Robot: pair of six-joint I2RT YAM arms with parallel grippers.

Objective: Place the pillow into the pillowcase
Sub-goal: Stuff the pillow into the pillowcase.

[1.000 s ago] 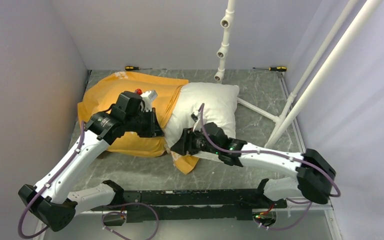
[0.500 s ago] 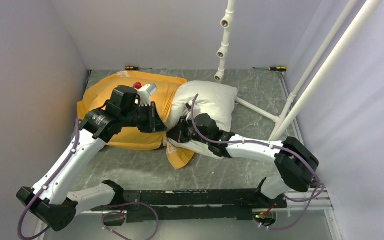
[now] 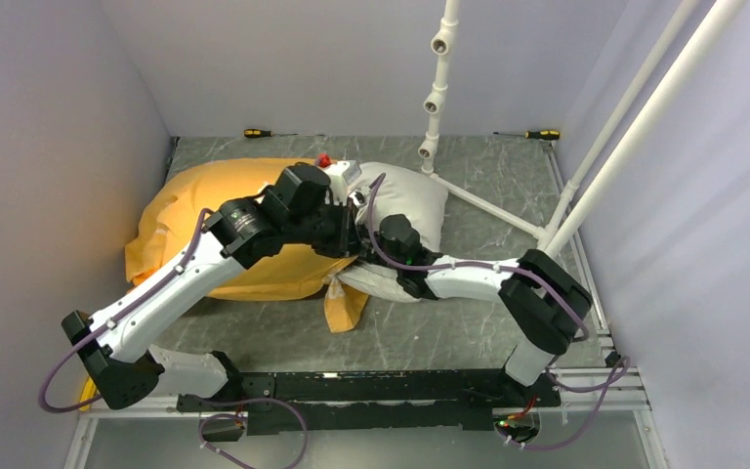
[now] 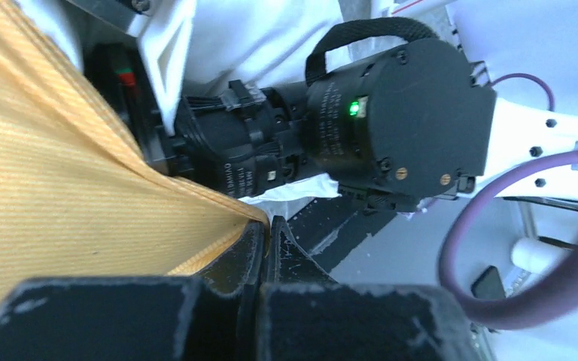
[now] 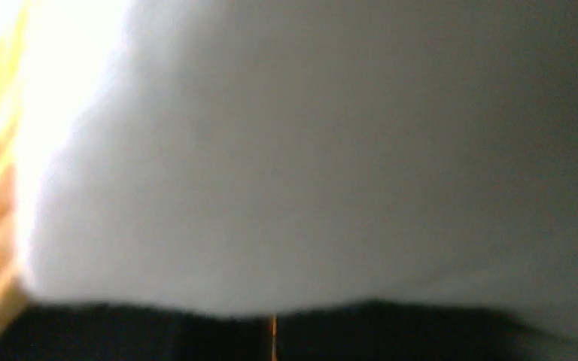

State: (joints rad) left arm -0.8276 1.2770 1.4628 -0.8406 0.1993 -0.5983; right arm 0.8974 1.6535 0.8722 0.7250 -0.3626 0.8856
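The orange-yellow pillowcase (image 3: 205, 220) lies at the left, with its mouth pulled over the left end of the white pillow (image 3: 410, 200). An orange flap (image 3: 345, 305) hangs out at the near side. My left gripper (image 3: 348, 237) sits at the mouth. In the left wrist view it (image 4: 269, 226) is shut on the pillowcase (image 4: 60, 188) hem. My right gripper (image 3: 364, 234) is close beside it, pressed against the pillow. In the right wrist view the pillow (image 5: 308, 150) fills the frame, and the right gripper (image 5: 273, 325) is shut with a thin orange strip of pillowcase between its dark fingers.
Two screwdrivers (image 3: 259, 133) (image 3: 544, 134) lie along the table's far edge. A white pipe stand (image 3: 437, 88) rises behind the pillow, and slanted white pipes (image 3: 625, 137) cross at the right. Grey walls close in on the left and at the back.
My left gripper has carried the pillowcase mouth to the right, further over the pillow. My right gripper went from open to shut and moved left and away, up to the left one.
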